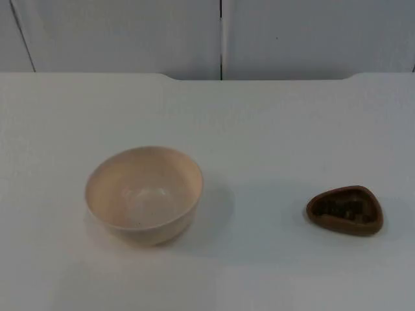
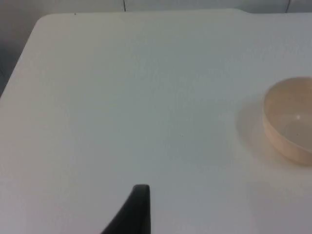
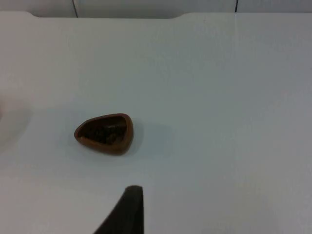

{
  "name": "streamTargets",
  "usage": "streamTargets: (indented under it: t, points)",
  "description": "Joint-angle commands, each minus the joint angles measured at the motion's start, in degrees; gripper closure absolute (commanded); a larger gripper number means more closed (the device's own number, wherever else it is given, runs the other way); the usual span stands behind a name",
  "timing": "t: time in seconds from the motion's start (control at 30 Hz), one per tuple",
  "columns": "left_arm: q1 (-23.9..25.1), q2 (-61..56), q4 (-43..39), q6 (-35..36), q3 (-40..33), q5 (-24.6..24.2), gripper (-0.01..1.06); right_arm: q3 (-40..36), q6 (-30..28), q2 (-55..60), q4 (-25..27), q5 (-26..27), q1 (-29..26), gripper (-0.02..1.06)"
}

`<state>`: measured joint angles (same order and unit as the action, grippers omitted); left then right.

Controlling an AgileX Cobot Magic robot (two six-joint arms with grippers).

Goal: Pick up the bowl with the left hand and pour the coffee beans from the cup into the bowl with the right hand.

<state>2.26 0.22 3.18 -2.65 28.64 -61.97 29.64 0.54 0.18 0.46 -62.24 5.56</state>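
Bowl: cream-coloured, round, upright on the white table, nothing inside it that I can make out. I take the bowl as my landmark for everything else.

Cup: brown, small, with a rounded three-cornered rim, standing on the table well apart from the bowl, off to the bowl's right as I see it from the top camera. Dark coffee beans sit inside it. Nothing touches the cup or the bowl. The right wrist camera also picks up the cup upright, with the beans showing dark in its mouth.

Grey partition wall: runs along the table's far edge, beyond the bowl, with a dark vertical seam in it.

Left gripper: from the left wrist camera I see one black fingertip over bare table, with the bowl well off from it and not touched. I cannot tell from this whether the fingers are spread or pressed together. It holds nothing that I can see.

Right gripper: from the right wrist camera, one black fingertip over bare table, near the cup but apart from it. Again I cannot tell how the fingers stand. No contact with the cup.
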Motion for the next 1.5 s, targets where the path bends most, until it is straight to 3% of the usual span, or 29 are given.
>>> streamTargets:
  t: [0.0, 0.13, 0.53, 1.0, 1.33, 1.47]
  points:
    - [0.00, 0.95, 0.32, -0.02, 0.69, 1.69, 0.00, -0.12, -0.09, -0.18, -0.06, 0.49, -0.36, -0.01]
    - [0.00, 4.68, 0.46, -0.74, 2.73, 4.62, 0.00, -0.12, -0.09, -0.18, -0.06, 0.49, -0.36, -0.01]
    - [0.00, 12.07, 2.24, -2.02, 6.72, 7.38, 0.00, -0.12, -0.09, -0.18, -0.06, 0.49, -0.36, -0.01]
    - [0.00, 22.54, 10.24, -2.02, 11.63, 7.79, 0.00, -0.12, -0.09, -0.18, -0.06, 0.49, -0.36, -0.01]
    - [0.00, 29.57, 14.49, -4.20, 11.78, 11.75, 0.00, -0.12, -0.09, -0.18, -0.06, 0.49, -0.36, -0.01]
    - [0.00, 34.32, 19.34, -8.38, 11.78, 13.91, 0.00, -0.12, -0.09, -0.18, -0.06, 0.49, -0.36, -0.01]
